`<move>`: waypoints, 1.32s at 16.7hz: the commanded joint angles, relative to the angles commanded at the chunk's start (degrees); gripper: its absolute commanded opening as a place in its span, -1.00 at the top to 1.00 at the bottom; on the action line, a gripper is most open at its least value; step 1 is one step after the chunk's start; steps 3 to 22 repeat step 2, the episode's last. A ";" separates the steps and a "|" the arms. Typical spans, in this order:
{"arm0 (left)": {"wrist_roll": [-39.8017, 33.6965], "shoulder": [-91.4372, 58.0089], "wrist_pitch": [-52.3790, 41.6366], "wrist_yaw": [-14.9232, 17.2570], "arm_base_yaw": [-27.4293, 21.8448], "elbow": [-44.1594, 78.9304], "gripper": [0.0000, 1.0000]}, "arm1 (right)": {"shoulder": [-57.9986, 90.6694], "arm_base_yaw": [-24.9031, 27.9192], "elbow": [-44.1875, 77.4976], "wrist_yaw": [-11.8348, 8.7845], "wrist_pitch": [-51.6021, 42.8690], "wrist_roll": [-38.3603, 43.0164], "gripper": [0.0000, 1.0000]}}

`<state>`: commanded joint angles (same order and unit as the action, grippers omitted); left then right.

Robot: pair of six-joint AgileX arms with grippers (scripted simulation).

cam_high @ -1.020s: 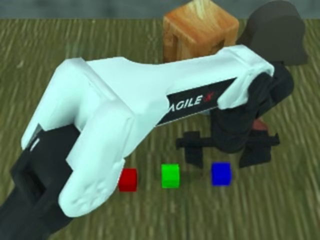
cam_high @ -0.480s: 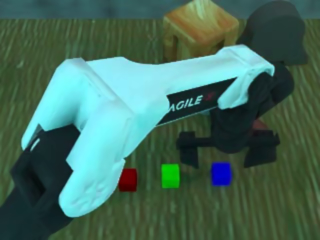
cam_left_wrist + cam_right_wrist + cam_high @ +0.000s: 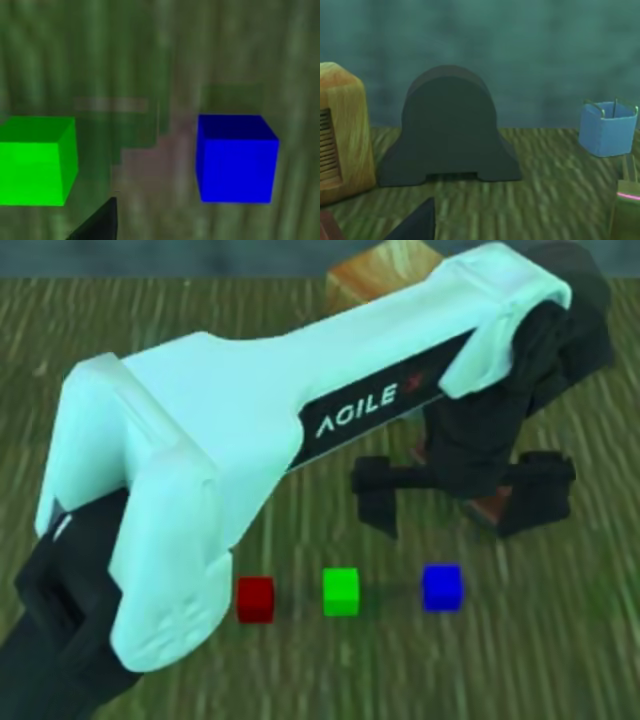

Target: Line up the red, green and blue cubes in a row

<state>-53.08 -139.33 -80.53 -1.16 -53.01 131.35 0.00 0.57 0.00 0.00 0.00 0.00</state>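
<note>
The red cube [image 3: 256, 598], the green cube [image 3: 341, 591] and the blue cube [image 3: 442, 587] stand in a straight, evenly spaced row near the table's front. My left gripper [image 3: 458, 502] hangs open and empty above the table, just behind the blue cube and clear of it. Its wrist view looks down on the green cube [image 3: 35, 160] and the blue cube [image 3: 235, 160]. The red cube is outside that view. My right arm is absent from the top view; my right gripper [image 3: 420, 225] shows only as a dark tip in its own wrist view.
A large wooden box [image 3: 385, 265] stands at the back, partly hidden by my left arm, with a dark arch-shaped block [image 3: 585, 310] to its right. The right wrist view shows that block [image 3: 450, 130], the box [image 3: 340, 145] and a small blue bin [image 3: 609, 127].
My left gripper has lifted and drawn back from the blue cube toward the far side, the arm rising with it. The three cubes have not moved.
</note>
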 joint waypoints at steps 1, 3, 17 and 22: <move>0.00 0.15 -0.62 0.01 0.10 0.62 -1.00 | 0.00 0.00 0.00 0.00 0.00 0.00 -1.00; 0.00 0.17 -0.69 0.01 0.11 0.69 -1.00 | 0.00 0.00 0.00 0.00 0.00 0.00 -1.00; 0.00 0.17 -0.69 0.01 0.11 0.69 -1.00 | 0.00 0.00 0.00 0.00 0.00 0.00 -1.00; 0.00 0.17 -0.69 0.01 0.11 0.69 -1.00 | 0.00 0.00 0.00 0.00 0.00 0.00 -1.00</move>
